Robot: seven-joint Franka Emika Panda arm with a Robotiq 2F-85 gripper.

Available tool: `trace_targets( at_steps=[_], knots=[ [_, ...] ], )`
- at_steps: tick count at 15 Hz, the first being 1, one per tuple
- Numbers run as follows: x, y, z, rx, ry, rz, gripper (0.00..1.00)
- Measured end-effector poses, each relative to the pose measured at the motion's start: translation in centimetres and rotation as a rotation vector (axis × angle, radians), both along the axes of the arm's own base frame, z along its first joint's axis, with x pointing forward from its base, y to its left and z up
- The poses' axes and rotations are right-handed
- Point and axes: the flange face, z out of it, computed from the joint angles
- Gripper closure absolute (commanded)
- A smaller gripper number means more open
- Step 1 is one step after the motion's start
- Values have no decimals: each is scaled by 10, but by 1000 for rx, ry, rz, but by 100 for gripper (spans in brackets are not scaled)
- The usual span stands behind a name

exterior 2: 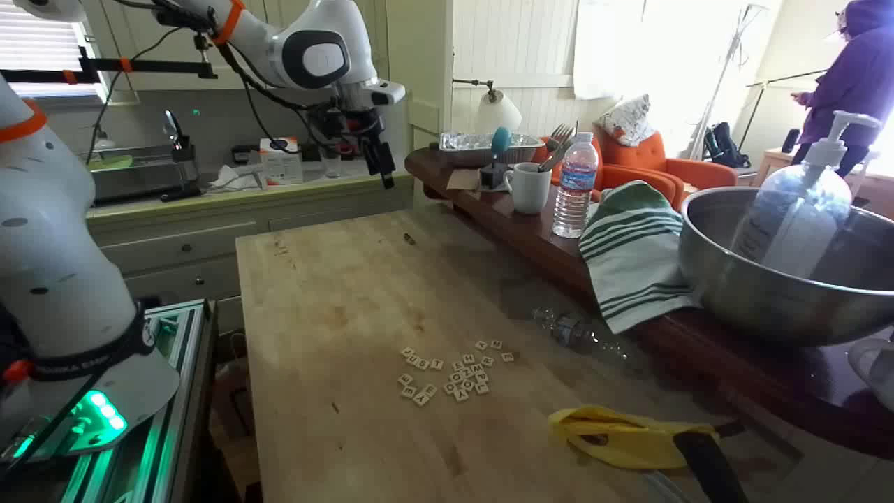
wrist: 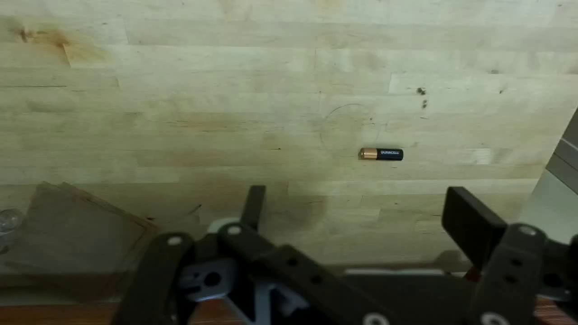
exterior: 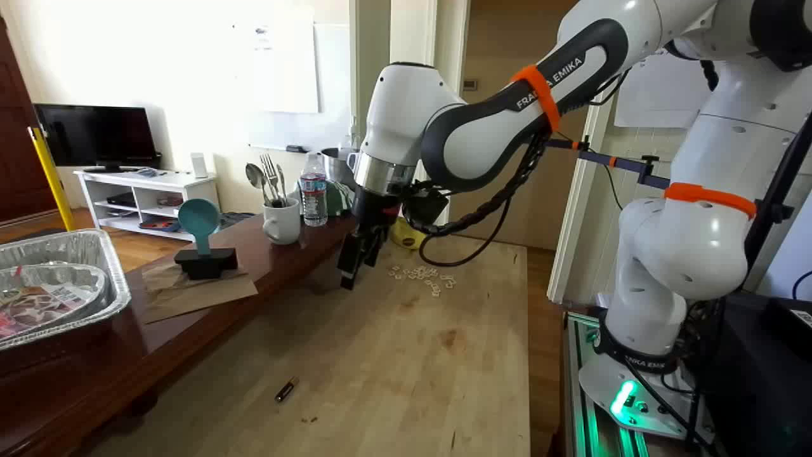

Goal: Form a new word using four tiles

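Note:
Small pale letter tiles lie on the wooden table (exterior 2: pixel 335 293). In an exterior view, a short row of tiles (exterior 2: pixel 422 364) appears to read JUST. Several tiles (exterior 2: pixel 421 399) lie in a bent group below it, and a denser cluster of tiles (exterior 2: pixel 467 374) lies to the right. The tiles also show in an exterior view (exterior: pixel 419 273), beyond the gripper. No tiles show in the wrist view. My gripper (exterior: pixel 359 269) is raised above the table, well away from the tiles. It also shows in an exterior view (exterior 2: pixel 380 170). In the wrist view, its fingers (wrist: pixel 354 198) are wide apart with nothing between them.
A battery (wrist: pixel 381 154) lies on the table below the gripper. A yellow bag (exterior 2: pixel 621 436) and a clear plastic bottle (exterior 2: pixel 569 328) lie near the tiles. A raised brown ledge holds a mug (exterior 2: pixel 529 187), water bottle (exterior 2: pixel 576 185), towel (exterior 2: pixel 628 244) and metal bowl (exterior 2: pixel 754 300).

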Motion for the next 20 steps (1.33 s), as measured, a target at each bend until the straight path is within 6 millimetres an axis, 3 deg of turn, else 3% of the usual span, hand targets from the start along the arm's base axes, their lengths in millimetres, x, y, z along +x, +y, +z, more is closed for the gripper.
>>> trace_targets(
  at_steps=[9,13,20],
  knots=[
    [1,-7,-2,1,5,-15,0],
    [-5,-47,-20,-20,36,-8,0],
    [-20,-142,-38,0,-1,44,0]
  ],
)
